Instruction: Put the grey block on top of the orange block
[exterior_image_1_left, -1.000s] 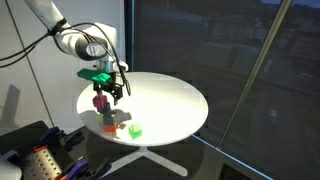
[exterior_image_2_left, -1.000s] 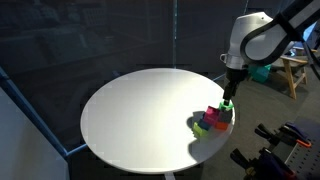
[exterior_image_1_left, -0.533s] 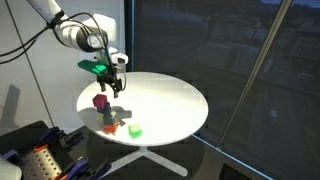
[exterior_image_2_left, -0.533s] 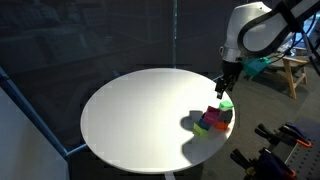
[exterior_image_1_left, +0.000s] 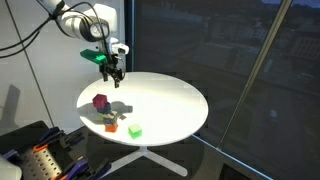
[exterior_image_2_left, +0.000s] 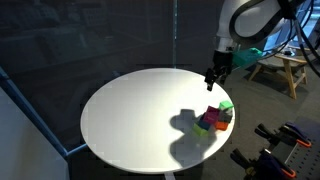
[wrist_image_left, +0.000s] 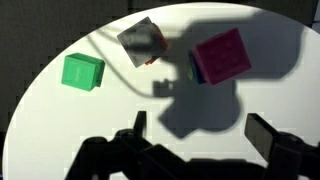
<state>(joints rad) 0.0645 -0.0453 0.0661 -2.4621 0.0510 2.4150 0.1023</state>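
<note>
Dark windows back a round white table (exterior_image_1_left: 170, 100). In an exterior view the gripper (exterior_image_1_left: 113, 72) hangs above the 11 o'clock rim, clear of the cubes; the orange block (exterior_image_1_left: 110, 127) shows, its load too small to resolve. In an exterior view the cluster (exterior_image_2_left: 214, 118) overlaps itself. Wrist view: fingers (wrist_image_left: 262, 135) wide, empty; grey block (wrist_image_left: 143, 40) sits skewed on the orange block, magenta cube (wrist_image_left: 220, 55) at its 3 o'clock. Likely risk: a jolt could slide it off.

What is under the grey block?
The orange block. In the wrist view the grey block covers nearly all of it; only a sliver shows at its edge.
</note>
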